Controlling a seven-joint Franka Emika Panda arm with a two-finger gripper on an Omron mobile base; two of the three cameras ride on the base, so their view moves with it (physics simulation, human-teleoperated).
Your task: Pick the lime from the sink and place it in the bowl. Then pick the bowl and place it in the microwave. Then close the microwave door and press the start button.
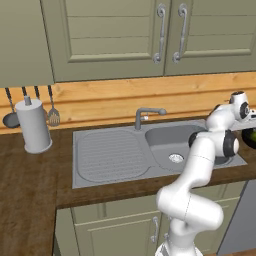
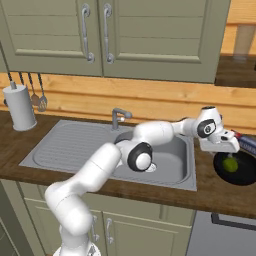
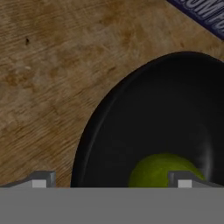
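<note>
The lime [image 2: 230, 163] lies inside the black bowl [image 2: 246, 180], which stands on the wooden counter to the right of the sink [image 2: 75, 145]. In the hand view the lime [image 3: 159, 170] sits low in the bowl [image 3: 127, 131], partly behind one fingertip. My gripper [image 2: 225, 151] hovers just above the bowl with its jaws open and nothing between them. Its fingertips [image 3: 41, 179] stand wide apart, one over the counter and one over the lime. The sink basin [image 1: 170, 142] holds no fruit. The microwave and its door are out of view.
A dark blue box [image 2: 248, 143] lies on the counter just behind the bowl. The grey tap [image 1: 145, 115] rises behind the basin. A paper towel roll [image 1: 32, 125] and hanging utensils [image 1: 52, 116] stand at the far left. Wall cabinets [image 1: 125, 35] hang overhead.
</note>
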